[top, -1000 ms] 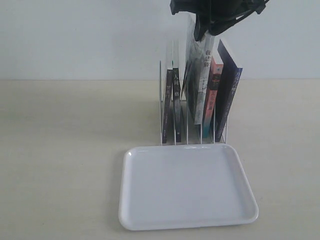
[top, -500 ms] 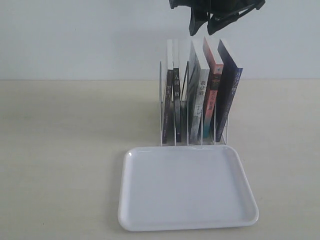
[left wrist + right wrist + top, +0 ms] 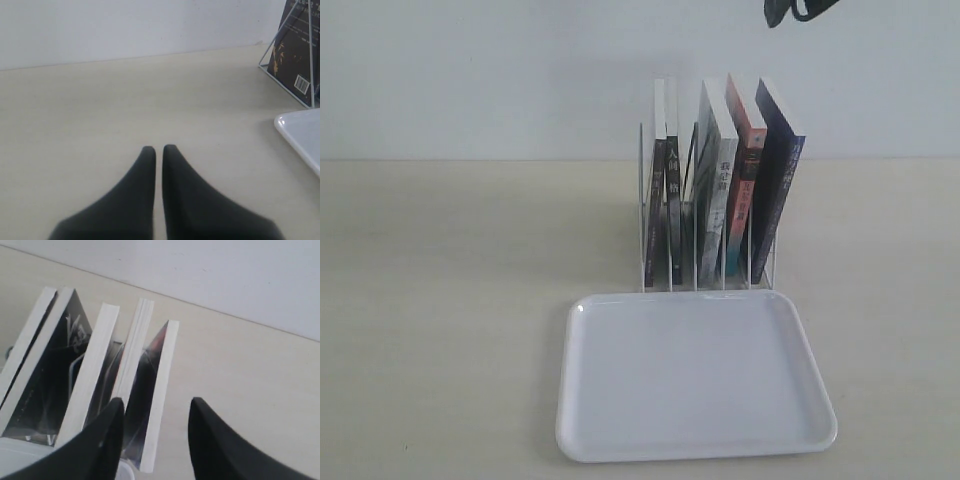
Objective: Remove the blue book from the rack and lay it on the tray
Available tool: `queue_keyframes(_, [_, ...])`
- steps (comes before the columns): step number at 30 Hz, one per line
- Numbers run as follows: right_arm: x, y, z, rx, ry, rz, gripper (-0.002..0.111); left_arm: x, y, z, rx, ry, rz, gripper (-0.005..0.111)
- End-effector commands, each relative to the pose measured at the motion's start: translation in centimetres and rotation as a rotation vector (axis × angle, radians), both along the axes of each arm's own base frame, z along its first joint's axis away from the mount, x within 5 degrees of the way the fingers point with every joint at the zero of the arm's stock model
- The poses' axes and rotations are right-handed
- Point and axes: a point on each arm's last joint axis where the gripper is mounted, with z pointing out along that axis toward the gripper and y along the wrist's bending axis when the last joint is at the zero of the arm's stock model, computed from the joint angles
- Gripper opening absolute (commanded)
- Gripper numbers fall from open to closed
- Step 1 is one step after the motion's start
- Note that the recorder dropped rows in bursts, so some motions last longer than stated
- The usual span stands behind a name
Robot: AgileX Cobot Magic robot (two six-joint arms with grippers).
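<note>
The blue book stands in the rightmost slot of the white wire rack, leaning right, its navy spine facing me. The white tray lies just in front of the rack with nothing on it. My right gripper hangs open above the books' top edges, its fingers to either side of the blue book without touching it. In the exterior view only a dark bit of the right gripper shows at the top edge. My left gripper is shut on nothing, low over bare table.
A red-spined book, a grey-spined book and two dark ones fill the other slots. The left wrist view catches the rack's end and a corner of the tray.
The right gripper let go of the grey-spined book, which dropped back into its slot. It then rose and shifted right, almost out of the exterior view.
</note>
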Motion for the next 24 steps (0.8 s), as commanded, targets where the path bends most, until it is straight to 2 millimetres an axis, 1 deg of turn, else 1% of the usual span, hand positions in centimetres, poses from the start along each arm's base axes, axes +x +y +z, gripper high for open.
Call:
queue_keyframes(1, [-0.2,-0.4,0.7,-0.025,-0.025,-0.010,0.040,0.0,0.0,0.3,-0.008,-0.021,0.002,0.005])
queue_keyframes(4, [-0.1,-0.7,0.7,-0.035,-0.025,-0.001,0.041,0.0,0.0,0.3,-0.008,-0.021,0.002,0.005])
queue_keyframes(6, [0.1,-1.4,0.7,-0.029,-0.023,-0.017,0.041,0.0,0.0,0.3,-0.008,-0.021,0.002,0.005])
queue_keyframes(9, [0.3,-3.1,1.0,0.026,-0.006,-0.047,0.041,0.0,0.0,0.3,-0.008,-0.021,0.002,0.005])
queue_keyframes(15, [0.7,-6.8,0.0,0.139,0.072,-0.109,0.041,0.0,0.0,0.3,-0.008,-0.021,0.002,0.005])
queue_keyframes(18, [0.9,-7.4,-0.7,0.192,0.112,-0.081,0.041,0.0,0.0,0.3,-0.008,-0.021,0.002,0.005])
queue_keyframes(20, [0.9,-7.3,-1.1,0.234,0.140,-0.059,0.041,0.0,0.0,0.3,-0.008,-0.021,0.002,0.005])
queue_keyframes(24, [1.0,-7.1,-1.7,0.248,0.162,-0.043,0.041,0.0,0.0,0.3,-0.008,-0.021,0.002,0.005])
